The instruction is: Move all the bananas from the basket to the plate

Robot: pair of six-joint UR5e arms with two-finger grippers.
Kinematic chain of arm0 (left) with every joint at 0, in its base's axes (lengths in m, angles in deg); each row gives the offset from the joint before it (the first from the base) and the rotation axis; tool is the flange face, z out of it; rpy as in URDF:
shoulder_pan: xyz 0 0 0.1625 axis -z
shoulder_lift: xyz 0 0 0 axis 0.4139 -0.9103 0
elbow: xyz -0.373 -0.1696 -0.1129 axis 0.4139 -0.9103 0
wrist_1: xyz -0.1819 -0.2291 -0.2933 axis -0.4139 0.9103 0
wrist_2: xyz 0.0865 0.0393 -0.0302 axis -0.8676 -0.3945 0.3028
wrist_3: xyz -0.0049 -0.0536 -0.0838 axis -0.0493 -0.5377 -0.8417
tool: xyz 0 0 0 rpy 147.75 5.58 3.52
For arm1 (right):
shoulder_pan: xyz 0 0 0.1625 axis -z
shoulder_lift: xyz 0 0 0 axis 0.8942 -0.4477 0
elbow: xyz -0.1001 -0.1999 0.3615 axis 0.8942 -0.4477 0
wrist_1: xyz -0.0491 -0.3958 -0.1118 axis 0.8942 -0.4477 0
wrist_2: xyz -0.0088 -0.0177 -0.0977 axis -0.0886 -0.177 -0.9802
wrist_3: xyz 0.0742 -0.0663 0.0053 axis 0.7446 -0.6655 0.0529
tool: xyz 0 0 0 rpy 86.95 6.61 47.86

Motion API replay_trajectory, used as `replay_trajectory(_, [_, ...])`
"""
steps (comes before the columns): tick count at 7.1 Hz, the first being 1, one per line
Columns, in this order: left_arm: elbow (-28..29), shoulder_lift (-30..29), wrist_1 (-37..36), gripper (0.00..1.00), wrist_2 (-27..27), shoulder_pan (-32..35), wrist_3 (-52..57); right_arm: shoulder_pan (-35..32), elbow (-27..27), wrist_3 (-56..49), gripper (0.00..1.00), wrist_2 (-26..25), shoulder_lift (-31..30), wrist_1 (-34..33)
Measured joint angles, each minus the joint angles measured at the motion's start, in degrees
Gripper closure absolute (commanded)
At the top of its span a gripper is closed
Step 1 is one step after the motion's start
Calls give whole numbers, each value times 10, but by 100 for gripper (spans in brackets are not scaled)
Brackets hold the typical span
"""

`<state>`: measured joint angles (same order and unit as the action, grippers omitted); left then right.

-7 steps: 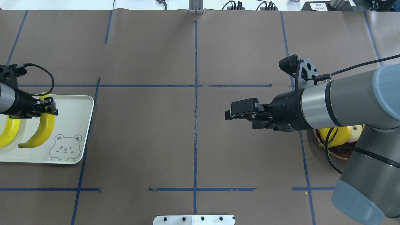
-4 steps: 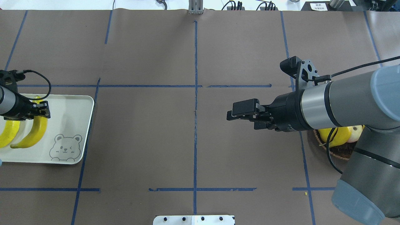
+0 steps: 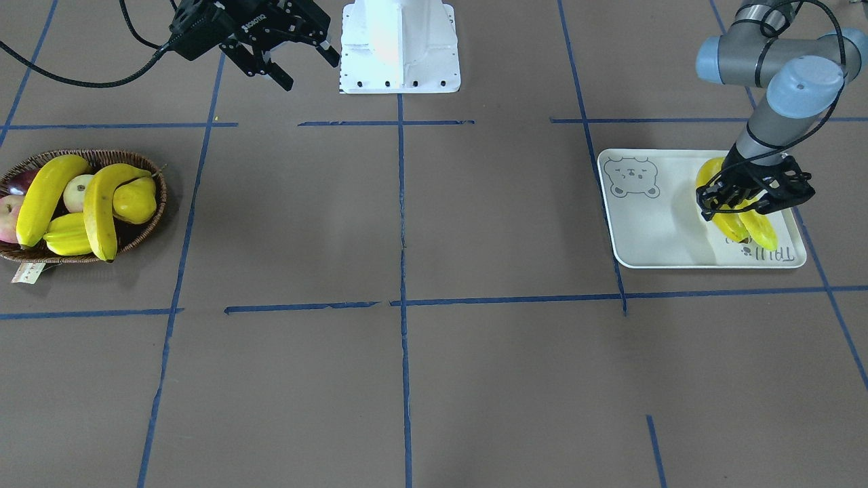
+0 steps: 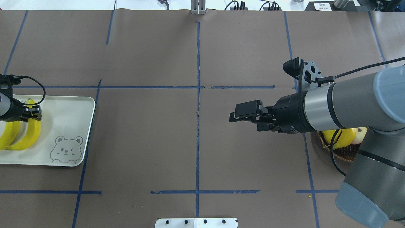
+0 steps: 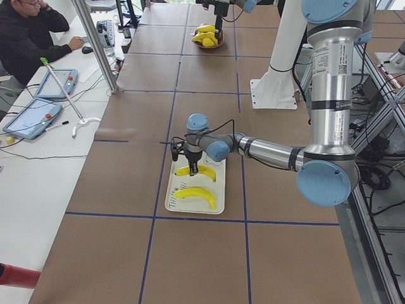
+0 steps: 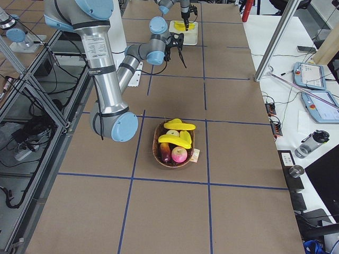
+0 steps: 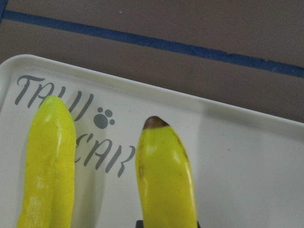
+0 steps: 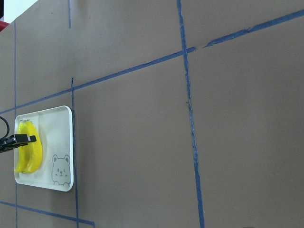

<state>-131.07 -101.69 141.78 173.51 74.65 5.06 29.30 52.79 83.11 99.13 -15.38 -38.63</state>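
Note:
The white plate (image 4: 69, 110) with a bear print sits at the table's left. My left gripper (image 4: 33, 114) hangs over it, opening around a banana (image 4: 28, 136) that is close beside a second banana (image 4: 8, 136) lying on the plate. In the left wrist view the banana between its fingers is at centre and the other banana (image 7: 50, 161) to its left. The wicker basket (image 3: 146, 227) at the far right holds two more bananas (image 3: 44, 196) (image 3: 102, 210). My right gripper (image 3: 312, 71) hovers open and holding nothing over the middle of the table.
An apple, a pear, a starfruit and a dark fruit share the basket (image 6: 161, 153). Blue tape lines (image 4: 198, 126) cross the brown table cover. The robot's white base plate (image 3: 400, 47) stands at the near edge. A person sits at a side table (image 5: 38, 101) with tablets.
My left gripper has carried the banana leftward across the plate until it sits close beside the other one. The right arm has barely moved.

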Motion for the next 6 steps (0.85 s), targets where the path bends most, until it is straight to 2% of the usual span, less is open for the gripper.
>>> replay_trajectory(3, [4,-3,20,0,-8,5,8,-9,0,-2,0,3,-5,-6])
replay_trajectory(4, [-4,-6,18,0,-7,15,10,-28,2,-13,0,10,-11,-26])
replay_trajectory(6, [-24,-9,14,0,-7,26,10,-72,13,-102,0,30,-38,-117])
